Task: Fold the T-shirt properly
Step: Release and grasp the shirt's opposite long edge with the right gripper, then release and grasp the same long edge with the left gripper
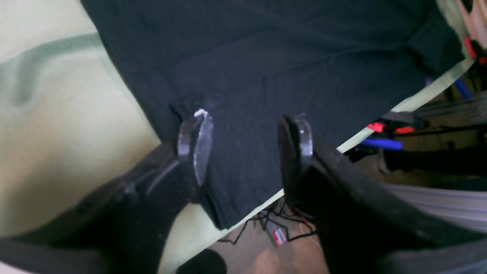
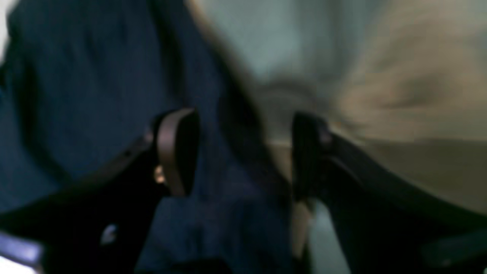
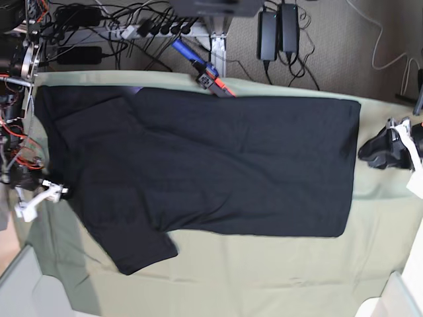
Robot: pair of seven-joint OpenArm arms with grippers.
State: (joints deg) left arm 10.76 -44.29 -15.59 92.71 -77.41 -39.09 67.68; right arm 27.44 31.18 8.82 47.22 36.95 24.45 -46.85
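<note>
Two arms: both out at the short ends of the table from where I'm sitting, one at each end of the shirt.
T-shirt: spread flat on the pale green table cloth, all black up top, long way across the base view. One sleeve pokes out toward the near edge on the base view's left.
Left gripper: fingers about half open, nothing between them that I'd call held. It hangs over a corner of the shirt right by the table edge, floor cables visible below.
Right gripper: spread wider, straddling the shirt's edge where black meets cloth. That view is really blurry, so I can't tell if a finger is touching fabric.
Far edge: power bricks and wires on the floor past the table.
</note>
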